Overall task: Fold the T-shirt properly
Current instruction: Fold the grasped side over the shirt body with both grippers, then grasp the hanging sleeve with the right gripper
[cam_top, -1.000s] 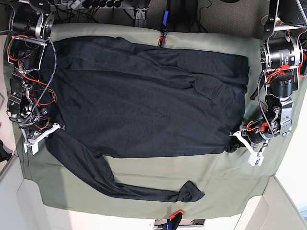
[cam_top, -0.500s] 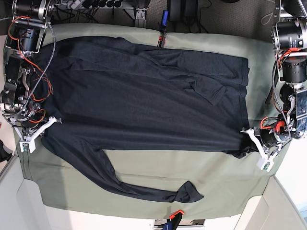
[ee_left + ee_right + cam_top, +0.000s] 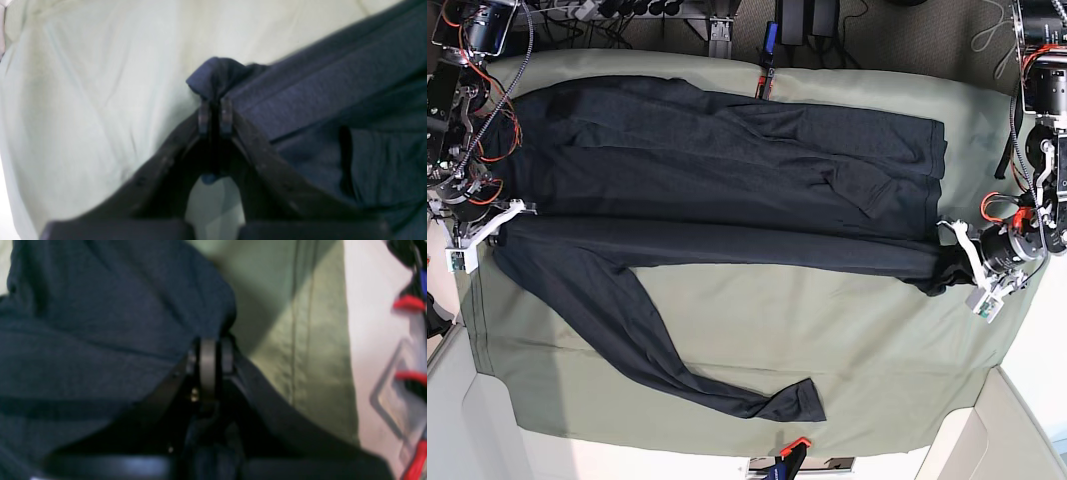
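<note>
While both arms hold the T-shirt (image 3: 727, 160) by its near long edge, the step in hand looks like the first lengthwise fold: that edge is raised and carried over the body toward the far side of the surface (image 3: 757, 340), w/ its sage-green cloth. Left claw (image 3: 213, 116) is clamped on a bunched corner of dark knit, jaws pressed together w/ fabric poking out past the tips; in base view it sits at the shirt's right-hand end (image 3: 972, 275). Right claw (image 3: 210, 356) is likewise pinched shut on cloth, at the opposite end (image 3: 482, 225), by the shoulder. Shirt lies spread across the far half of the surface, body already doubled into a long band between the two claws. One long sleeve (image 3: 667, 360) trails loose over the near cloth, cuff end well apart from the body.

Next move, as I judge it: lay the held edge down level along the middle of the body, both ends together so the fold line stays straight, then let go. Sleeve not yet tucked; needs folding in afterwards.
</note>
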Controlling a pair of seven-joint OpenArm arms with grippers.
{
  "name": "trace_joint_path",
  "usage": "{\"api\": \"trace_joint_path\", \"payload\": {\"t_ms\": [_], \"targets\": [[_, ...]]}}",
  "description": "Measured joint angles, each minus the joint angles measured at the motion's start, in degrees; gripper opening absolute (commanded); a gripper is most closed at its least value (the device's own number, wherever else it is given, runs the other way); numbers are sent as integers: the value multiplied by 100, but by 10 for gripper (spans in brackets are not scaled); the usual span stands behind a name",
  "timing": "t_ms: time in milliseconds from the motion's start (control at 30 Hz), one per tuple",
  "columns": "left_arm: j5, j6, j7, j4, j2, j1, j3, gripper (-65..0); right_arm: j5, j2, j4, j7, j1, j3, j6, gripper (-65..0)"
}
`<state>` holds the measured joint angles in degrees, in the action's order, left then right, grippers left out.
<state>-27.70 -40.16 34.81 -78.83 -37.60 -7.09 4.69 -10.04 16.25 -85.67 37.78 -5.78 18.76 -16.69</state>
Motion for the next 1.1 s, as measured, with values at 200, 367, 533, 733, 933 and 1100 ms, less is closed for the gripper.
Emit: {"api": "trace_joint_path", "payload": {"t_ms": [200,367,533,733,933,1100], "targets": [[-17,-11,39,-404,-4,662,332,-650,-363,11,-48,-2,203,361,-297,-650],[-44,-9,37,-470,-2,1043,330,-650,-435,11,-46,-2,426,367,-323,-650],[-50,0,-13,-470,15,1126,332,-425,-706,13,-46,-4,452,374,-317,-357],[-374,2,122,-470,63,1123,332,-365,-835,13,-42,-435,396,374,-199,-272],[-879,2,409,-470,61,1126,332,-365,-916,-151,-28,-647,-448,389,-44,-272],[-1110,2,651,-472,59,1126,337,-365,-455,-291,879,-745,-1445,-48,0,-272]]}}
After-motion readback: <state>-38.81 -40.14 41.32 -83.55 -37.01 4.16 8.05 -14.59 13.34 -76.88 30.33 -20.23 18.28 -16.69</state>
